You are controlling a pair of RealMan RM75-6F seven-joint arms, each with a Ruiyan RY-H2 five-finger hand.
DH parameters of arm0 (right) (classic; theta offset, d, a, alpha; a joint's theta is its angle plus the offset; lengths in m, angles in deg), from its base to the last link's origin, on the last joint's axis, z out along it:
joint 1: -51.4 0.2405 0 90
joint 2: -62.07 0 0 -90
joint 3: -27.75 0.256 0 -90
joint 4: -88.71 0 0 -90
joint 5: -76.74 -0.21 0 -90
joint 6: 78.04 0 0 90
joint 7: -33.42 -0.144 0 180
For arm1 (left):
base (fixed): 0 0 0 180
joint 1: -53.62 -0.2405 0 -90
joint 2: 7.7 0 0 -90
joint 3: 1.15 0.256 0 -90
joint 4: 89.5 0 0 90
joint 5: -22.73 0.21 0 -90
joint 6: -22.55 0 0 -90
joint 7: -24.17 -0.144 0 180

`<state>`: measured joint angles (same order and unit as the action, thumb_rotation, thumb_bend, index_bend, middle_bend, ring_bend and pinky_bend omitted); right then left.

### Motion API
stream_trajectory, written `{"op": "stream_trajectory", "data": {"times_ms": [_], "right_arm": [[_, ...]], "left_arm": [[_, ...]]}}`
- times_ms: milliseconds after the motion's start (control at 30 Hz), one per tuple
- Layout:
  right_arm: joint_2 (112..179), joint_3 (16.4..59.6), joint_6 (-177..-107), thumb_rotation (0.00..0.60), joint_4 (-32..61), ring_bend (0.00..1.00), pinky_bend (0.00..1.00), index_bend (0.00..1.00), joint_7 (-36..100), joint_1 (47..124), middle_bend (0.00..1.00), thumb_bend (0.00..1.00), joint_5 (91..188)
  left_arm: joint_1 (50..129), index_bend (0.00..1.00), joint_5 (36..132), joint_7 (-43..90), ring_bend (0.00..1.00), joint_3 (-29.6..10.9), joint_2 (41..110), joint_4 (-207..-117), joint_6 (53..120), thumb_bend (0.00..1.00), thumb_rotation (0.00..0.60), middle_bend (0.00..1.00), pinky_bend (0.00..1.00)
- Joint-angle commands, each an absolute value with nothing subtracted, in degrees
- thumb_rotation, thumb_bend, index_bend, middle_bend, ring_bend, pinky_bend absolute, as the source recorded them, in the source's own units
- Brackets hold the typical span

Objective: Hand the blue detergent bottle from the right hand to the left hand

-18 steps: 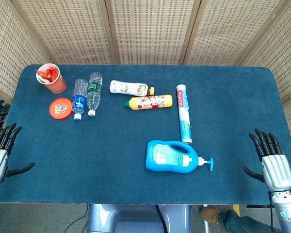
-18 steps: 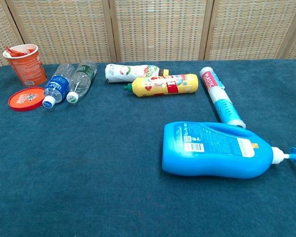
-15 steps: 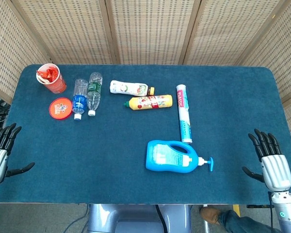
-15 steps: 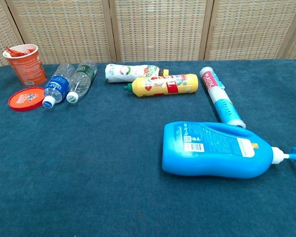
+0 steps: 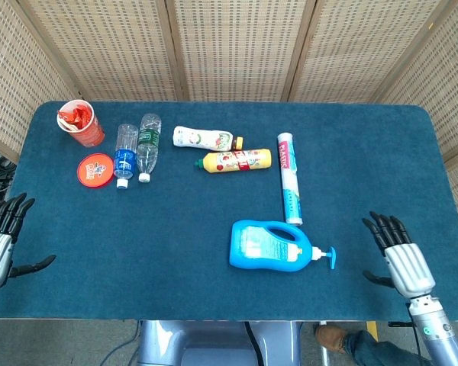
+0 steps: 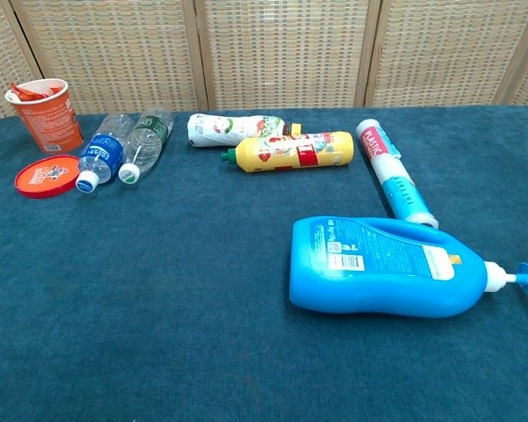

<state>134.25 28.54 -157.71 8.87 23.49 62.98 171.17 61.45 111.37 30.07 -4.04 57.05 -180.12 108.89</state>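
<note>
The blue detergent bottle point(image 5: 271, 246) point(image 6: 383, 266) lies on its side near the table's front edge, its pump nozzle pointing right. My right hand point(image 5: 398, 256) hovers open at the front right, fingers spread, a short way right of the nozzle and apart from it. At the front left corner my left hand point(image 5: 0, 241) is open too, far from the bottle. Neither hand shows in the chest view.
A white tube point(image 5: 289, 187) lies just behind the bottle. Farther back lie a yellow bottle point(image 5: 235, 160), a white bottle point(image 5: 202, 138) and two clear water bottles point(image 5: 136, 147). An orange cup point(image 5: 80, 123) and its lid point(image 5: 96, 168) sit at the back left.
My right hand has moved left, closer to the detergent bottle's nozzle. The left hand and the bottle have stayed put.
</note>
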Motion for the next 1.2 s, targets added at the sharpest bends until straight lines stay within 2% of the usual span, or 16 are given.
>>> {"op": "stream_trajectory", "data": {"times_ms": [33, 200, 300, 467, 600, 1067, 1200], "right_arm": [[136.15, 27.62, -150.52, 0.600, 8.79, 0.00, 0.00, 0.00, 20.90, 67.32, 0.00, 0.00, 170.97], [138.86, 29.00, -145.24, 0.600, 9.05, 0.02, 0.00, 0.03, 23.60, 69.34, 0.02, 0.00, 166.77], [140.20, 29.59, -142.54, 0.600, 8.39, 0.08, 0.02, 0.07, 26.01, 70.05, 0.08, 0.02, 163.94], [141.84, 30.53, -140.94, 0.600, 7.32, 0.19, 0.13, 0.18, 29.72, 70.77, 0.19, 0.14, 161.18], [142.95, 30.88, -139.88, 0.600, 6.52, 0.24, 0.19, 0.23, 32.62, 71.14, 0.25, 0.17, 159.17], [146.24, 32.31, -137.21, 0.600, 5.47, 0.30, 0.23, 0.30, 36.90, 72.68, 0.31, 0.33, 153.86], [147.76, 32.81, -136.78, 0.600, 5.71, 0.34, 0.26, 0.35, 39.50, 73.31, 0.36, 0.42, 152.32]], "left_arm": [[61.79, 0.00, 110.89, 30.44, 0.00, -4.17, 56.90, -180.18, 108.05, 0.00, 0.600, 0.00, 0.00], [62.37, 0.00, 110.01, 30.55, 0.00, -4.30, 56.90, -179.86, 106.51, 0.00, 0.600, 0.00, 0.00], [62.78, 0.00, 109.65, 30.56, 0.00, -4.40, 56.97, -179.75, 105.65, 0.00, 0.600, 0.00, 0.00], [63.21, 0.00, 108.84, 30.36, 0.00, -4.68, 57.02, -179.69, 104.70, 0.00, 0.600, 0.00, 0.00], [63.26, 0.00, 108.73, 29.96, 0.00, -4.67, 57.12, -179.80, 104.59, 0.00, 0.600, 0.00, 0.00], [63.34, 0.00, 108.21, 29.51, 0.00, -4.73, 57.26, -179.95, 104.28, 0.00, 0.600, 0.00, 0.00], [63.35, 0.00, 107.94, 29.77, 0.00, -4.78, 57.11, -180.05, 104.10, 0.00, 0.600, 0.00, 0.00]]}}
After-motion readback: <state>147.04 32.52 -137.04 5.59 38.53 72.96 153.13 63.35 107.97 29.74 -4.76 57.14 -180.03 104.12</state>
